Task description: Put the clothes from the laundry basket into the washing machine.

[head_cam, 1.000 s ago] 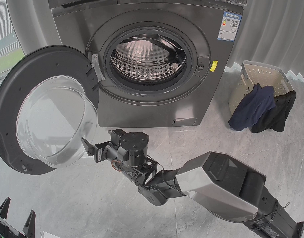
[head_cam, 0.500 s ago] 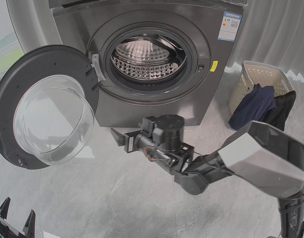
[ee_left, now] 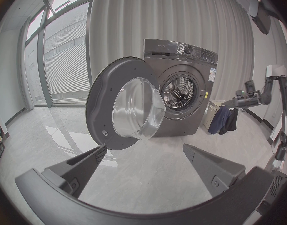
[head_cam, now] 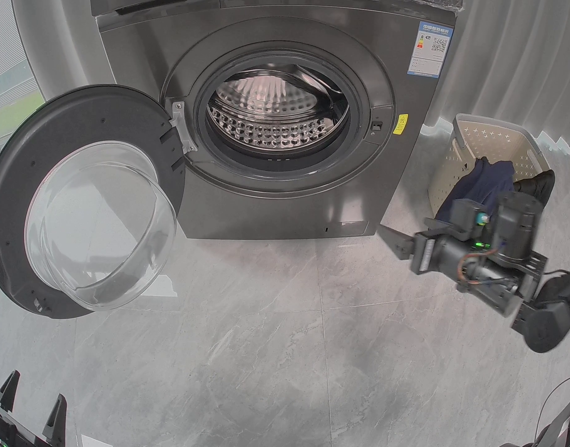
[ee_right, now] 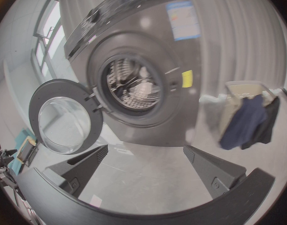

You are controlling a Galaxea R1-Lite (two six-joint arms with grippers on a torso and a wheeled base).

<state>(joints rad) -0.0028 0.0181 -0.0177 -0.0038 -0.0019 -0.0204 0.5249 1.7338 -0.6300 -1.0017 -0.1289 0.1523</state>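
Observation:
The grey washing machine (head_cam: 285, 175) stands with its round door (head_cam: 80, 200) swung wide to the left and its steel drum (head_cam: 275, 116) exposed. A beige laundry basket (head_cam: 483, 141) sits on the floor to the machine's right. A navy garment (head_cam: 480, 184) and a black garment (head_cam: 539, 184) hang over its front rim. My right gripper (head_cam: 404, 234) is open and holds nothing; it hovers above the floor just left of the basket, in front of the navy garment. My left gripper (head_cam: 36, 387) is open low at the near left.
Grey tiled floor (head_cam: 235, 355) spreads in front of the machine. Pale curtains (head_cam: 514, 45) hang behind the machine and basket. The open door (ee_left: 118, 103) juts out over the floor on the left. A window (ee_left: 65, 53) lies beyond it.
My right arm swung from beside the door's edge rightward across the machine's front to the basket. The door opened slightly wider early on. The left gripper stayed still.

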